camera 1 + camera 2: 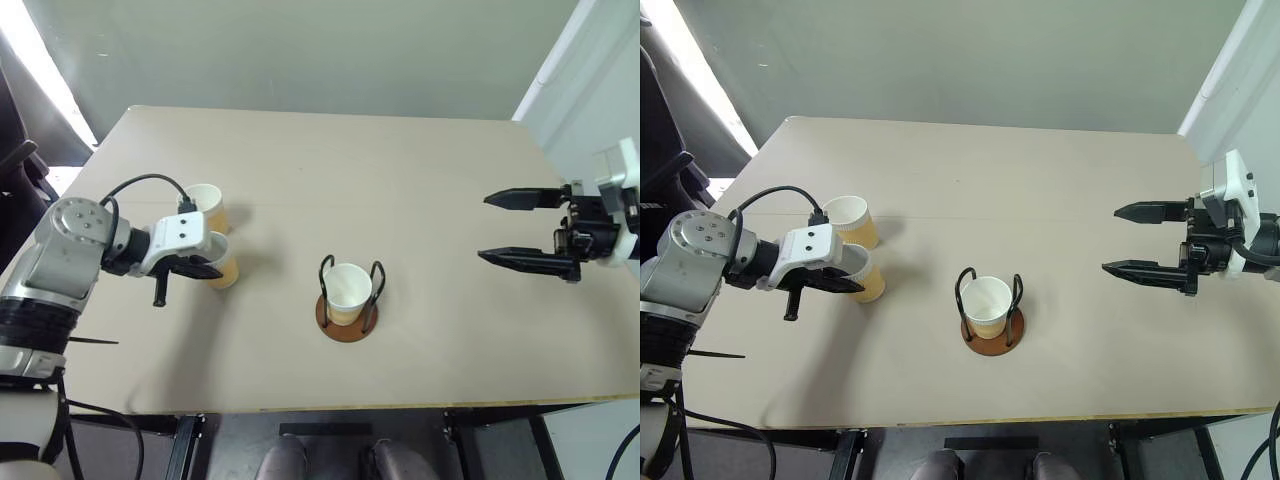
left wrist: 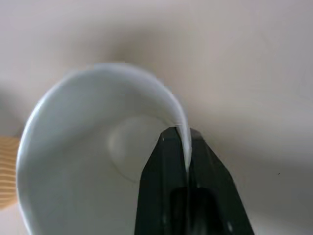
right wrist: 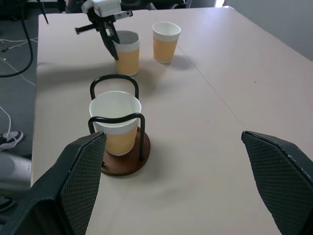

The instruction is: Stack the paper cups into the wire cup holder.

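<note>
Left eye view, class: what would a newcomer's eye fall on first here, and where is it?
First, the left gripper at the table's left side, shut on the rim of a paper cup, with a second cup just behind. Next, the wire cup holder near the front middle, already holding one cup. The right gripper hangs open at the right.

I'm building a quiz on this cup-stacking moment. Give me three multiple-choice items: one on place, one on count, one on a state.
1. Where is the cup that is already stacked?
A. in the wire cup holder
B. at the table's far edge
C. in the right gripper

2. How many paper cups are on the table?
A. two
B. three
C. five

3. The left gripper is
A. wide open over the holder
B. shut on a cup's rim
C. lying flat on the table

Key: 1 A, a cup stands between the loops; 2 B, two at left plus one in the holder; 3 B, fingers pinch the near cup wall.
</note>
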`<action>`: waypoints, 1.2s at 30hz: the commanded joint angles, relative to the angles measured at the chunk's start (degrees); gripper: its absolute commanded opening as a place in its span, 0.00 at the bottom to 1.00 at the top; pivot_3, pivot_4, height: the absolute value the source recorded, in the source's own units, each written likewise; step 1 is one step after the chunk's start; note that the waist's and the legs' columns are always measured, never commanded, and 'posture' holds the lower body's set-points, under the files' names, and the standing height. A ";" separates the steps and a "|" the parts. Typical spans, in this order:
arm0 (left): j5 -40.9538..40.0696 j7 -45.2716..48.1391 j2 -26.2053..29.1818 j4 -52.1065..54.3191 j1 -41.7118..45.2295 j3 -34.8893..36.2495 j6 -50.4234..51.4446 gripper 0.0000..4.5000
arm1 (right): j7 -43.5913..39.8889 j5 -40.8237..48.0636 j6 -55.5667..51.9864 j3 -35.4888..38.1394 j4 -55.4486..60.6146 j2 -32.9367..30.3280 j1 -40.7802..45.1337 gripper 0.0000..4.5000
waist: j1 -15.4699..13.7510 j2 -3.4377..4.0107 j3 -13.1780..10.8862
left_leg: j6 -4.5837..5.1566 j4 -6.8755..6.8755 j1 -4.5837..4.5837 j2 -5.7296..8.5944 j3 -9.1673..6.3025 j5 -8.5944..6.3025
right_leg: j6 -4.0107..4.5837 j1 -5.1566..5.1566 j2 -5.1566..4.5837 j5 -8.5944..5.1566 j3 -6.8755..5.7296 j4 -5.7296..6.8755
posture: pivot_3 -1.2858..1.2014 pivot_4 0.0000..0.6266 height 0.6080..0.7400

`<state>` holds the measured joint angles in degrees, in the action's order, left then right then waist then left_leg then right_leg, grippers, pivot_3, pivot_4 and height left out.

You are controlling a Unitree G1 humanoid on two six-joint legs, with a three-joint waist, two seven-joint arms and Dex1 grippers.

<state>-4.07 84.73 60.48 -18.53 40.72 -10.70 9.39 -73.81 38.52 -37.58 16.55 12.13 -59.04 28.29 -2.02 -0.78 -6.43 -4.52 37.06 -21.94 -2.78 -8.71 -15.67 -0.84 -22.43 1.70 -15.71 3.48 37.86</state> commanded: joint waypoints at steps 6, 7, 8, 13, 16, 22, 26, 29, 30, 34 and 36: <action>-12.16 7.30 -5.14 4.42 17.75 4.66 3.60 0.01 | 1.19 1.87 0.00 6.57 2.55 -4.01 -2.54 1.00 | -0.87 -0.03 -0.01 | 0.06 0.13 -0.08 0.07 -0.06 -0.03 | -0.13 0.05 -0.02 0.03 0.01 -0.03 | 0.52 0.24 1.00; -13.80 7.60 -6.70 4.26 20.66 4.22 4.00 0.01 | 1.25 1.86 0.10 6.81 2.58 -4.33 -2.71 1.00 | -0.95 -0.03 -0.01 | 0.17 0.14 -0.07 0.09 -0.03 -0.09 | -0.16 0.07 -0.04 0.04 0.03 -0.04 | 0.52 0.24 1.00; -15.79 7.73 -8.29 3.94 23.53 3.48 4.24 0.01 | 1.25 1.97 0.14 6.98 2.66 -4.63 -2.82 1.00 | -0.95 -0.03 -0.01 | 0.29 0.23 -0.06 0.10 0.00 -0.16 | -0.21 0.14 -0.06 0.04 0.04 -0.05 | 0.52 0.24 1.00; -29.63 7.77 -12.70 4.53 32.43 -3.07 8.06 0.01 | 0.04 3.05 -0.03 8.15 4.80 -5.94 -4.66 1.00 | -0.92 -0.02 -0.01 | 0.42 0.44 -0.07 0.15 0.32 -0.24 | -0.45 0.27 -0.08 0.11 0.27 -0.28 | 0.52 0.24 1.00; -32.57 7.77 -11.49 6.41 33.57 -12.97 4.68 0.01 | -0.91 4.53 -0.44 8.86 7.56 -7.00 -6.26 1.00 | -0.74 0.05 -0.01 | 0.48 0.49 -0.03 0.20 0.65 -0.27 | -0.66 0.30 -0.08 0.13 0.56 -0.42 | 0.52 0.24 1.00; -35.06 7.77 -8.33 8.55 36.71 -30.58 -5.55 0.01 | 1.14 6.34 -2.10 11.40 11.51 -7.44 -9.22 1.00 | -0.71 0.06 -0.05 | 0.95 1.00 -0.06 0.27 1.22 -0.56 | -1.15 0.26 -0.03 0.17 1.31 -0.45 | 0.52 0.24 1.00; -33.70 7.77 -9.23 5.68 39.24 -37.86 -11.59 0.01 | 3.02 7.65 -3.50 14.09 14.14 -6.98 -11.96 1.00 | -0.75 0.08 -0.06 | 1.22 1.13 -0.04 0.50 1.20 -0.72 | -1.44 0.33 -0.27 0.31 1.49 -0.62 | 0.52 0.24 1.00; -32.66 7.77 -9.58 4.65 40.33 -41.10 -15.20 0.01 | 4.09 8.56 -4.37 15.67 15.65 -6.97 -13.69 1.00 | -0.78 0.09 -0.06 | 1.50 1.21 -0.06 0.63 1.21 -0.86 | -1.55 0.37 -0.43 0.31 1.50 -0.63 | 0.52 0.24 1.00; -32.17 7.77 -9.65 4.25 40.57 -41.87 -16.29 0.01 | 4.41 8.85 -4.56 16.01 16.02 -7.01 -14.09 1.00 | -0.77 0.09 -0.06 | 1.55 1.21 -0.06 0.67 1.21 -0.89 | -1.59 0.40 -0.48 0.31 1.50 -0.67 | 0.52 0.24 1.00; -29.57 7.77 -11.67 1.19 41.54 -43.62 -20.19 0.01 | 5.71 9.71 -5.08 17.22 17.30 -6.90 -15.62 1.00 | -0.74 0.10 -0.06 | 1.61 1.22 -0.08 0.85 1.28 -0.91 | -1.72 0.42 -0.68 0.29 1.49 -0.78 | 0.52 0.24 1.00; -29.24 7.77 -12.48 0.43 42.00 -44.14 -20.89 0.01 | 6.28 10.07 -5.13 17.37 17.69 -6.80 -16.13 1.00 | -0.78 0.10 -0.06 | 1.67 1.23 -0.11 0.94 1.29 -0.95 | -1.81 0.45 -0.78 0.26 1.49 -0.84 | 0.52 0.24 1.00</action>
<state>-33.53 90.54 48.22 -17.98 80.63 -55.03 -9.93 -68.18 47.41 -42.83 31.20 28.13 -65.54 12.12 -2.80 -0.68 -6.50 -2.83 38.31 -22.09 -1.81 -7.41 -16.63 -2.70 -21.99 0.90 -15.46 4.97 37.01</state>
